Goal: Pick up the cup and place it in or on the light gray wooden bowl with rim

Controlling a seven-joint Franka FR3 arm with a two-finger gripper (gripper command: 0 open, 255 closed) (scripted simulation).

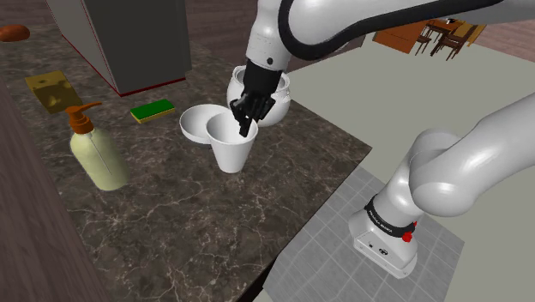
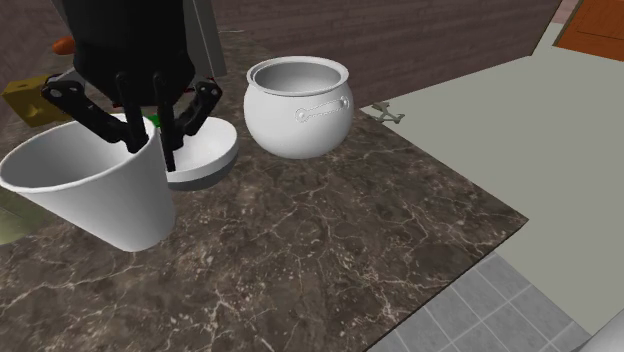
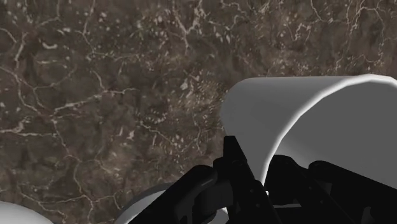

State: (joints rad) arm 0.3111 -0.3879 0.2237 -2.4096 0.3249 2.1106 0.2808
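Two black fingers of the gripper (image 1: 243, 127) are clamped on the wall of the white tapered cup (image 1: 233, 147), one inside the mouth and one outside. The cup is held just beside the shallow white rimmed bowl (image 1: 194, 123), over the dark marbled bench (image 1: 197, 232). A round white pot (image 2: 298, 108) is seen close behind; a green sponge (image 1: 153, 110) and a cream soap dispenser with orange pump (image 1: 98, 153) stand farther off. The cup's mouth is turned upward, its long axis near vertical.
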